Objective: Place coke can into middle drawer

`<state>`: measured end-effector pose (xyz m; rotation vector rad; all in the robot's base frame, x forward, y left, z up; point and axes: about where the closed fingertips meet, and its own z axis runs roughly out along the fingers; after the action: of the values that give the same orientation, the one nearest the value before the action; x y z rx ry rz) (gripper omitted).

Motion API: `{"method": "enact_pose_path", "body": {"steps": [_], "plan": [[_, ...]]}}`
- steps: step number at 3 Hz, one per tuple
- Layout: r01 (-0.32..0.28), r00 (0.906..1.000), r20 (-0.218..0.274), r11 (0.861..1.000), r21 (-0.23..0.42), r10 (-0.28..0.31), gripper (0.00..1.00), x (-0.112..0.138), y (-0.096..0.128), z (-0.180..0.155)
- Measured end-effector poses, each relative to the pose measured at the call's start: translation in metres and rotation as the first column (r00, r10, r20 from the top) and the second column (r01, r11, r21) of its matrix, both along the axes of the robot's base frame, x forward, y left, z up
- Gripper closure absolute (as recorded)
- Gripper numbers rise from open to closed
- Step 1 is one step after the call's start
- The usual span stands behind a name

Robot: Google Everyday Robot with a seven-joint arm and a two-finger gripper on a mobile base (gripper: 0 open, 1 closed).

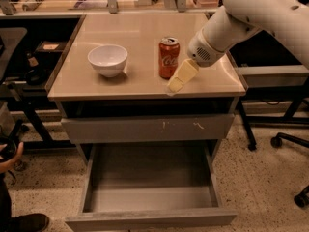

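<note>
– Gripper [177, 81] first: where do we see it in the camera view?
– We see it low over the near right part of the tabletop [140, 30], just right of the coke can [169, 57] and a little nearer than it, tilted down to the left. The white arm [241, 18] comes in from the far right

– Is it wide, narrow, or holding something?
– We cannot tell. It holds nothing that we can see, and we cannot tell whether it touches the can

– And the can?
– It stands upright on the tabletop, about at the middle, with the white bowl [107, 59] well apart to its left

– What do we have below the top?
– A closed grey drawer front with white scuff marks [147, 128], and under it the middle drawer [149, 178], pulled out toward the near side, its grey floor showing

– Anything at the edges?
– At the near left we see a person's hand [9, 153] and a dark shoe [29, 222] on the speckled floor
</note>
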<state>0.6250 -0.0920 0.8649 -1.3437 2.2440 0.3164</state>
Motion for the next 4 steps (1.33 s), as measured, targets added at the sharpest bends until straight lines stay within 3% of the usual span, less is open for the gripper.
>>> {"method": "enact_pose_path", "body": {"steps": [1,2,4], "plan": [[0.007,0.9997,0.024,1.0,0.013,-0.007,0.0,0.043,0.025,0.003],[0.007,0.9996,0.026,1.0,0.014,-0.007,0.0,0.043,0.026,0.004],[-0.023,0.9943,0.105,0.999,0.025,0.02,0.0,0.073,0.053,0.001]]}}
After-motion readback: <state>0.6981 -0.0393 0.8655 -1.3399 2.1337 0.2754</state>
